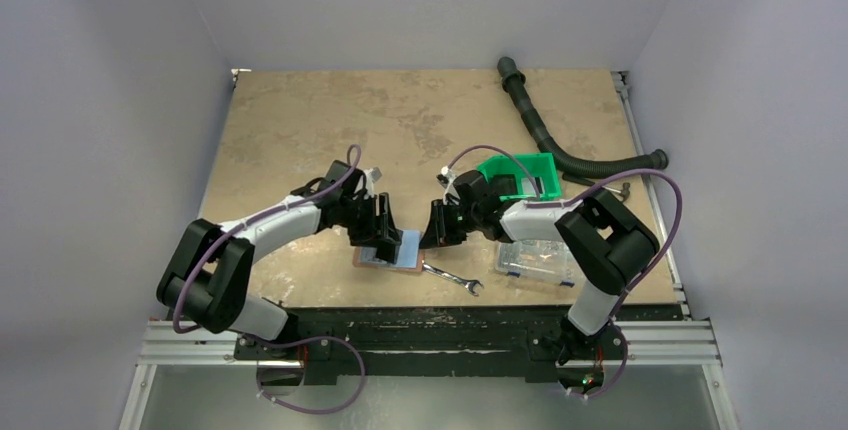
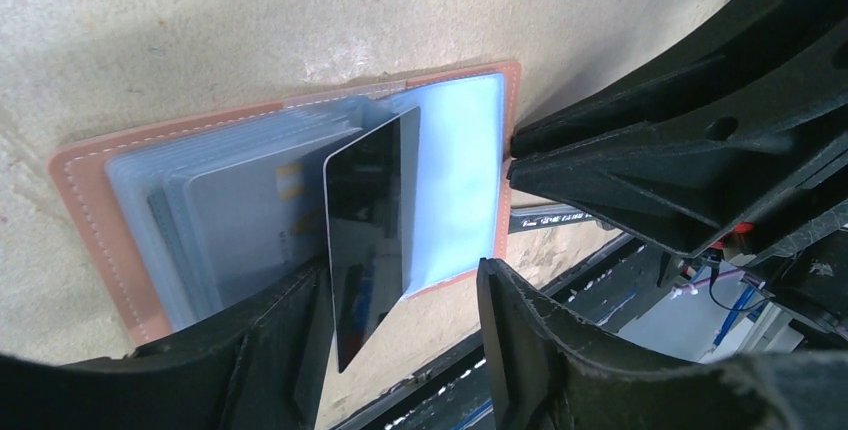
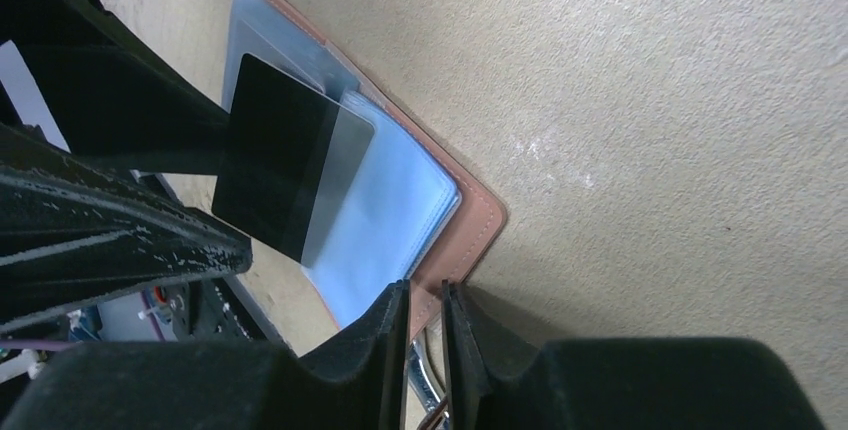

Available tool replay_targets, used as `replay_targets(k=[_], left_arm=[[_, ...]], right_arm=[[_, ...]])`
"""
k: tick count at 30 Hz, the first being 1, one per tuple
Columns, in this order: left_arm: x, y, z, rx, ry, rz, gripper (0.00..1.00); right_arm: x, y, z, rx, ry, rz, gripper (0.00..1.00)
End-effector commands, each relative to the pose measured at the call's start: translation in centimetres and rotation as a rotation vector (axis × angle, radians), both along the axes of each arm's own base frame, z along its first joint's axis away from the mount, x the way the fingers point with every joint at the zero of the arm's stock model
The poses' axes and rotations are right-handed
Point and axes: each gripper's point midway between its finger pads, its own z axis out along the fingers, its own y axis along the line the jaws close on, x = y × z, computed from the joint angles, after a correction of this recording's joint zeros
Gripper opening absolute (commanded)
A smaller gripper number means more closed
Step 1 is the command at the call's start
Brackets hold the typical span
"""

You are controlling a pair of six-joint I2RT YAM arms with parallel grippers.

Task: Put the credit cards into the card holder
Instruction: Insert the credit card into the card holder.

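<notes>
The reddish-brown card holder [image 1: 378, 260] lies open near the table's front edge, clear sleeves up; it also shows in the left wrist view [image 2: 85, 200] and the right wrist view [image 3: 480, 225]. A dark card [image 2: 365, 240] stands on edge with its far end inside a sleeve, leaning against my left gripper's left finger [image 2: 270, 340]. My left gripper [image 2: 400, 275] is open and straddles the card. A grey card with a gold chip [image 2: 255, 210] sits in the left sleeves. A light blue sheet [image 2: 455, 180] fills the right half. My right gripper [image 3: 425, 292] is slightly open at the holder's right rim.
A chrome wrench [image 1: 452, 278] lies just right of the holder. A clear compartment box [image 1: 538, 258] sits at the front right and a green bin [image 1: 520, 175] behind it. A black corrugated hose [image 1: 560, 140] curves along the back right.
</notes>
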Motion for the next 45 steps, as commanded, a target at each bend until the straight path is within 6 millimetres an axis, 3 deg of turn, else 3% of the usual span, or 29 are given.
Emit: replay_targets(k=[1, 7, 13, 24, 31, 45], left_arm=[[-0.4, -0.4, -0.4, -0.002, -0.020, 0.022, 0.56], [-0.8, -0.1, -0.9, 0.038, -0.016, 0.007, 0.58], [0.5, 2.3, -0.5, 0.215, -0.056, -0.007, 0.61], [0.6, 2.4, -0.4, 0.224, -0.048, -0.003, 0.62], [0.4, 1.8, -0.1, 0.210, -0.054, -0.008, 0.61], [-1.2, -2.1, -0.3, 0.202, -0.075, -0.041, 0.59]], right_arm=[[0.2, 0.7, 0.6, 0.038, -0.019, 0.010, 0.23], [0.2, 0.9, 0.3, 0.038, -0.016, 0.026, 0.15], [0.3, 1.0, 0.4, 0.044, -0.022, 0.032, 0.14], [0.2, 1.0, 0.3, 0.049, -0.023, 0.038, 0.13], [0.1, 1.2, 0.3, 0.056, -0.016, 0.041, 0.12], [0.1, 1.3, 0.3, 0.067, -0.014, 0.038, 0.12]])
